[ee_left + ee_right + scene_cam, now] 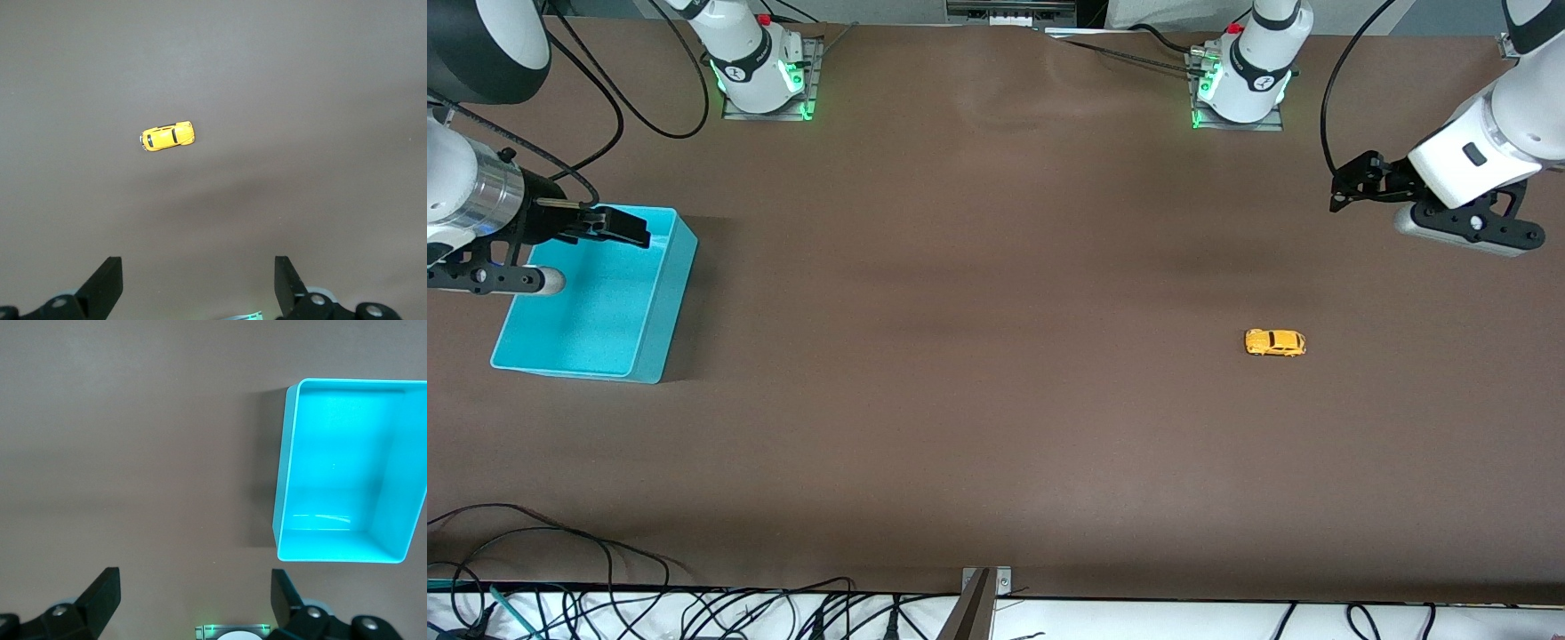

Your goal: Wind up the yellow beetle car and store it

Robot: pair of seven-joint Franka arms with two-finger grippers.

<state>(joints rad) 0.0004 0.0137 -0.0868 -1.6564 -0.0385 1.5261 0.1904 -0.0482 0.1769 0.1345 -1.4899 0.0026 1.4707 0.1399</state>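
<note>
I see the yellow beetle car (pixel 1275 342) alone on the counter (pixel 996 356), its long axis pointing toward the turquoise bin (pixel 660 293), well nearer my empty, spread left hand (pixel 1352 185) than my spread right hand (pixel 618 224) hanging over that bin.

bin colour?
Turquoise. The bin shows best in the right wrist view, sitting open on the brown table.
</note>
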